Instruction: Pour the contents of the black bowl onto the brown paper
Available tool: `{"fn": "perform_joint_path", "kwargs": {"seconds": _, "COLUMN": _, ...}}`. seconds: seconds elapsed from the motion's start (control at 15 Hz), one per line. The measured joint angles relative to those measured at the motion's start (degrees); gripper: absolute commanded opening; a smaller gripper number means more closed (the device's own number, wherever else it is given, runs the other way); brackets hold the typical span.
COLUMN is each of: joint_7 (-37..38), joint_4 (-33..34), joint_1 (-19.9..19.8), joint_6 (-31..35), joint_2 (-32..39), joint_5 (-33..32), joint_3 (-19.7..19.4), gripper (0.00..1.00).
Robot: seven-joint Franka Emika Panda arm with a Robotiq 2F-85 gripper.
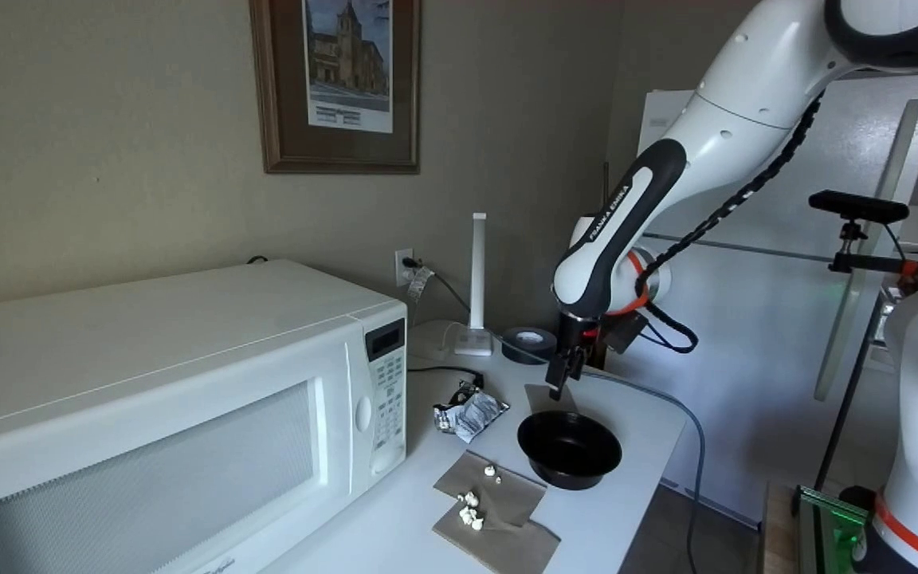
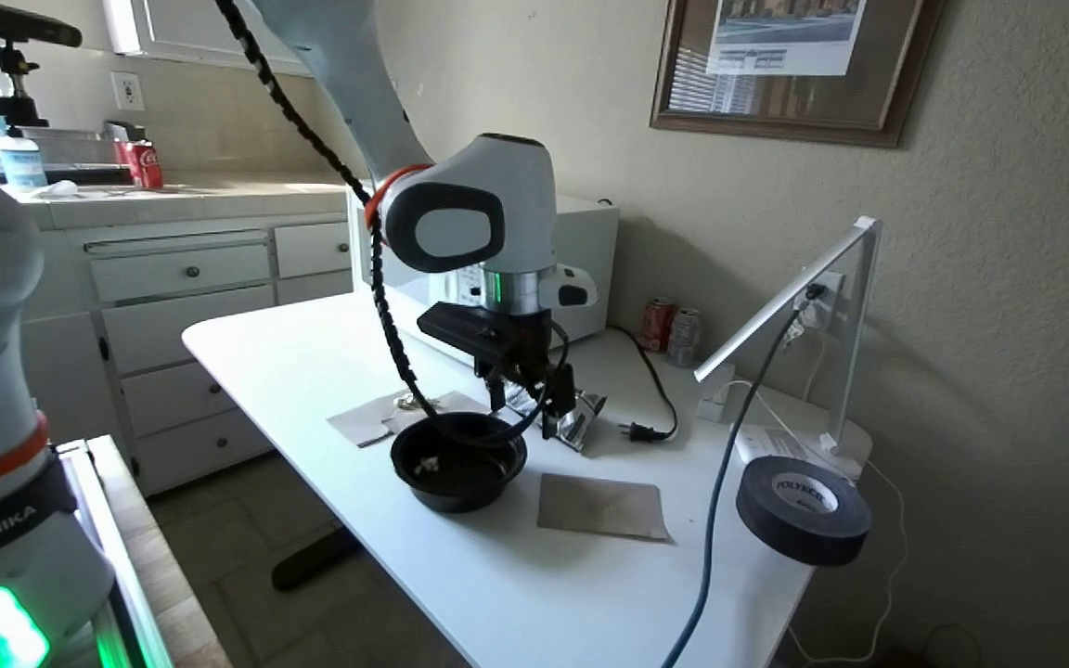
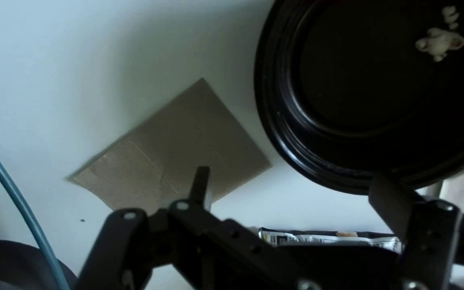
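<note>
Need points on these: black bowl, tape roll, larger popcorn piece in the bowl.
Black bowl [image 1: 570, 446]: in an exterior view, on its dark inside.
Tape roll [image 2: 805, 494]: in an exterior view, on its printed label.
Larger popcorn piece [image 3: 438, 42]: wrist view, on its middle.

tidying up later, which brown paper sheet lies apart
The brown paper sheet between the round black bowl and dark tape roll; the other two sheets overlap, bearing white pieces.
</note>
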Motion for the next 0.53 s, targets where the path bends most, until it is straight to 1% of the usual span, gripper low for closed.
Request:
{"fn": "perform_joint_path", "kwargs": {"seconds": 0.07, "joint_7": 3.0, "joint_4": 0.0, "joint_1": -1.1, "joint_6": -1.2, "joint_2": -1.2, "joint_5": -3.5, "joint_3": 1.2, "gripper": 1.0}}
{"fn": "perform_joint_path", "kwargs": {"seconds": 0.2, "joint_7": 9.5, "joint_4": 0.0, "joint_1": -6.2, "joint_6": -3.9, "joint_2": -3.9, "joint_5": -10.3, "joint_3": 6.7, "gripper": 1.0}}
{"fn": "perform_joint_path", "kwargs": {"seconds": 0.27, "joint_7": 11.7, "joint_4": 0.0, "joint_1": -8.7, "joint_6": -5.4, "joint_2": -5.3, "joint_5": -12.4, "joint_3": 9.4, "gripper": 1.0}}
{"fn": "perform_joint_path", "kwargs": {"seconds": 0.4, "joint_7": 14.5, "joint_4": 0.0, "joint_1": -13.1, "joint_6": -8.4, "joint_2": -8.1, "joint_5": -14.4, "joint_3": 14.5, "gripper": 1.0}}
{"fn": "perform_joint_path", "kwargs": {"seconds": 0.53, "joint_7": 15.8, "joint_4": -0.1, "joint_1": -16.4, "joint_6": -11.1, "joint_2": -10.5, "joint_5": -14.7, "joint_3": 18.6, "gripper": 1.0}}
